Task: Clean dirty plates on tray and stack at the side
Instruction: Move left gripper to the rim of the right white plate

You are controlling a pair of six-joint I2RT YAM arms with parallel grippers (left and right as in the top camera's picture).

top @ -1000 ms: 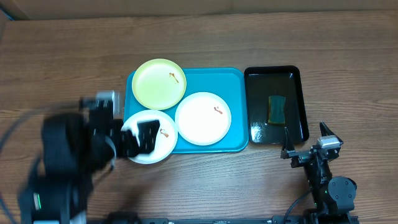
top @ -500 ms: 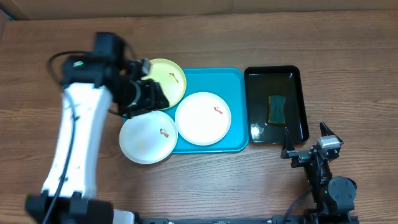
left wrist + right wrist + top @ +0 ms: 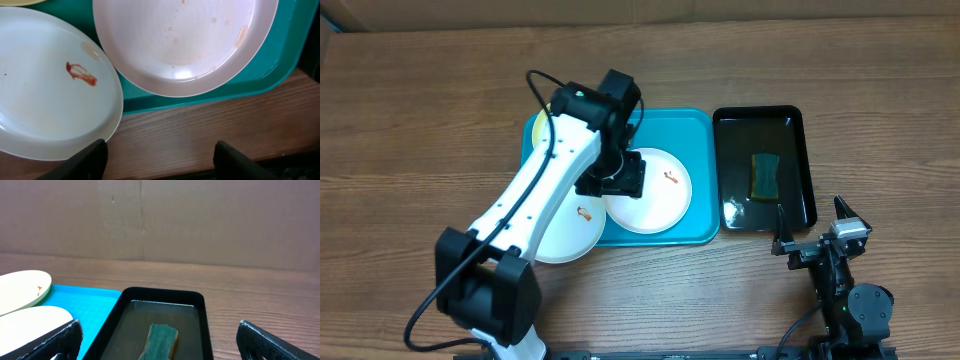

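The turquoise tray point(image 3: 695, 130) lies mid-table. A white plate point(image 3: 660, 195) with a small brown smear sits on it. A second smeared white plate point(image 3: 560, 232) lies over the tray's front-left corner, partly on the table. The yellow-green plate point(image 3: 539, 128) at the tray's back left is mostly hidden by my left arm. My left gripper point(image 3: 617, 177) hovers open and empty above the gap between the two white plates. In the left wrist view its fingers point(image 3: 160, 160) frame bare wood, with both white plates point(image 3: 45, 95) point(image 3: 185, 40) above. My right gripper point(image 3: 812, 230) rests open near the front edge.
A glossy black tray point(image 3: 802, 160) holding liquid and a green-yellow sponge point(image 3: 764, 175) stands right of the turquoise tray; the sponge also shows in the right wrist view point(image 3: 160, 337). A cardboard wall point(image 3: 200, 220) stands behind the table.
My left arm has swung from the table's left side, past the yellow-green plate, to over the tray. The plates and the right arm have not moved.
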